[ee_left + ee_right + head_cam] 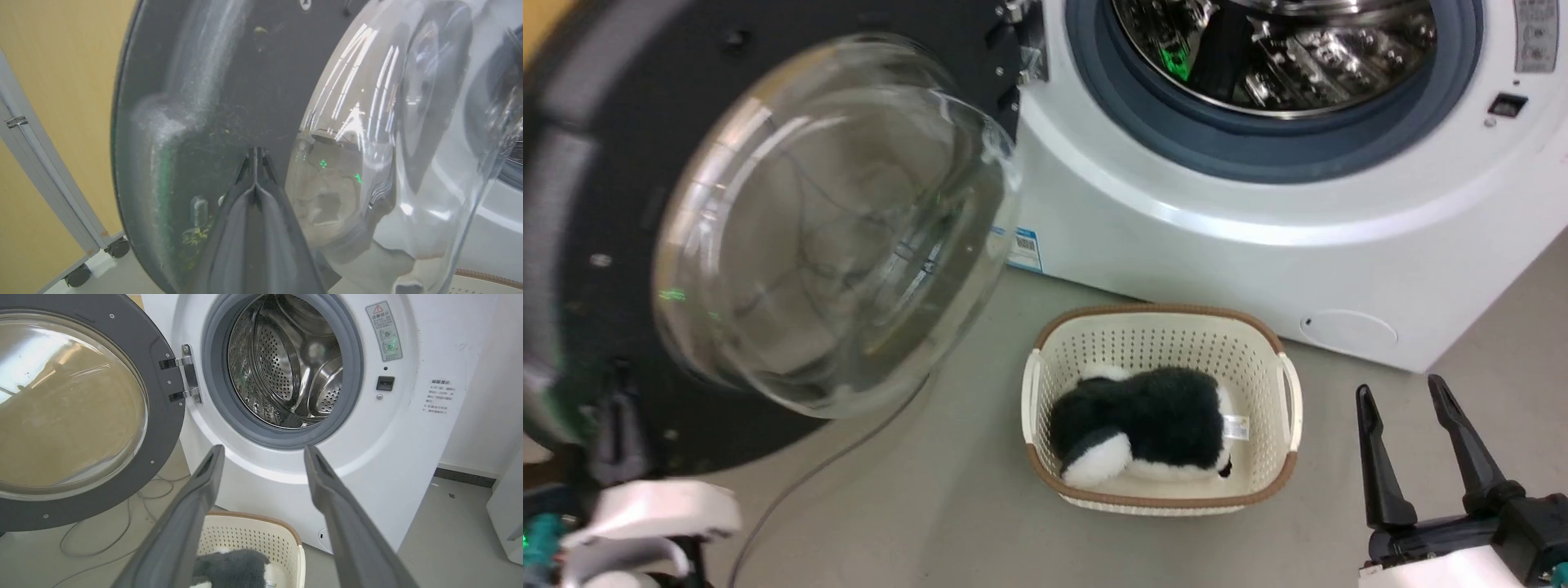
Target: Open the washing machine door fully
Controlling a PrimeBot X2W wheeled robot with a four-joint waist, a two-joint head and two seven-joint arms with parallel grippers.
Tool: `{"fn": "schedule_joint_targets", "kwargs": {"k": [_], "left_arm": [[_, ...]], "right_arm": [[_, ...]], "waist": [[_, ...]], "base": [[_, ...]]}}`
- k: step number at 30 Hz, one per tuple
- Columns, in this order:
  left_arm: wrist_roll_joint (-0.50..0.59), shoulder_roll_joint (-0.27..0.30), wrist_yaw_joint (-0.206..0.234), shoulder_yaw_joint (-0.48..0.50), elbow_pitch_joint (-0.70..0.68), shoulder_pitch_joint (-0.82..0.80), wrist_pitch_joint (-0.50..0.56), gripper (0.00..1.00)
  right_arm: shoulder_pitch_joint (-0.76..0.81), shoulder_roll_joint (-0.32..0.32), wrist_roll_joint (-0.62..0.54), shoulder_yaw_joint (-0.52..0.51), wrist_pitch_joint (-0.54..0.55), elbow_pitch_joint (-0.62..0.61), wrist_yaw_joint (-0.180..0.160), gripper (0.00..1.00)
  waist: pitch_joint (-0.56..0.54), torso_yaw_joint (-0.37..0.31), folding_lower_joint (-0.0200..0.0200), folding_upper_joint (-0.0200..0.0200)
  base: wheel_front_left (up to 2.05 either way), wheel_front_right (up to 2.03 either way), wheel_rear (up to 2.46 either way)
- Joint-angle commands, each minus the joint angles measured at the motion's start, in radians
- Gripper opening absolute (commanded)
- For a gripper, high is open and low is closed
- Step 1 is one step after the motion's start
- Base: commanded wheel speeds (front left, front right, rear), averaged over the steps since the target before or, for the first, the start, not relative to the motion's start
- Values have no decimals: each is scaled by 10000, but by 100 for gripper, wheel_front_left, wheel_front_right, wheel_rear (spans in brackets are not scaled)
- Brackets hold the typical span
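**Fig.** Door-opening task, late stage. The washing machine door (pixel 69 408) stands well clear of the washing machine (pixel 1258 237). The drum mouth (pixel 294 367) and grey gasket (pixel 282 437) are fully exposed, and the hinge (pixel 188 377) is spread wide. Judged mostly done. What's left, if anything, is a last bit of swing to the hinge stop; pics don't show whether the stop is reached.

**L gripper** (pixel 255 155): fingers pressed together w/ nothing between them, so prob. serving as a pusher, not a clamp. The tips point straight at the door's dark inner ring. The glass bowl (pixel 388 143) is just right of the tips, and the door's outer edge is off to their left. Tip-to-ring contact looks likely but can't be confirmed. The L arm is held low, w/ its pale wrist housing (pixel 645 506) below the door's lower rim.

**R gripper** (pixel 1401 386): fingers spread wide, empty, apparently idle. The machine front and drum are ahead of and above its fingers. The basket (pixel 253 517) w/ plush toy (pixel 1152 420) sits beneath and between them. The door is well off to its left.
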Motion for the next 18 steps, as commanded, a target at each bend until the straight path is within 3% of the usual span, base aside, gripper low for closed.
{"fn": "schedule_joint_targets", "kwargs": {"k": [1,13,18], "left_arm": [[-69,53,6,519,195,-392,-44,0],[-169,224,-385,2302,1911,-2003,-44,0],[-233,639,-739,3046,2788,-2656,-44,0]], "right_arm": [[-210,32,-134,-8,-44,-52,8,100],[-689,-1,-286,139,-44,-38,8,100],[-798,-22,-321,124,-44,-12,8,100]], "waist": [[200,-140,-1,-1],[738,-458,-1,-1],[869,-638,-1,-1]], "base": [[0,0,0],[0,0,0],[0,0,0]]}}
